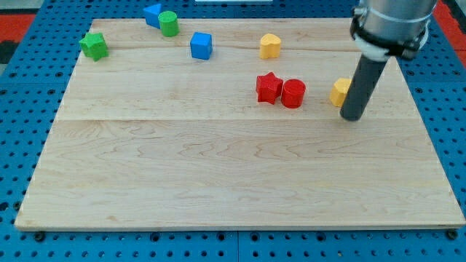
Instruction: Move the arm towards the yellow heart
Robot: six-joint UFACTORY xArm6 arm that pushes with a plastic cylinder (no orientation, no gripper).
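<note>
The yellow heart (270, 46) lies near the top of the wooden board (218, 182), right of centre. My tip (353, 116) rests on the board at the view's right, well below and to the right of the heart. The dark rod partly covers a second yellow block (339, 92), whose shape I cannot make out. My tip is just below and to the right of that block.
A red star (269, 88) and a red cylinder (293, 94) sit side by side between my tip and the heart. A blue cube (201, 45), a green cylinder (169, 23), a blue block (152, 14) and a green star (94, 45) lie at the top left.
</note>
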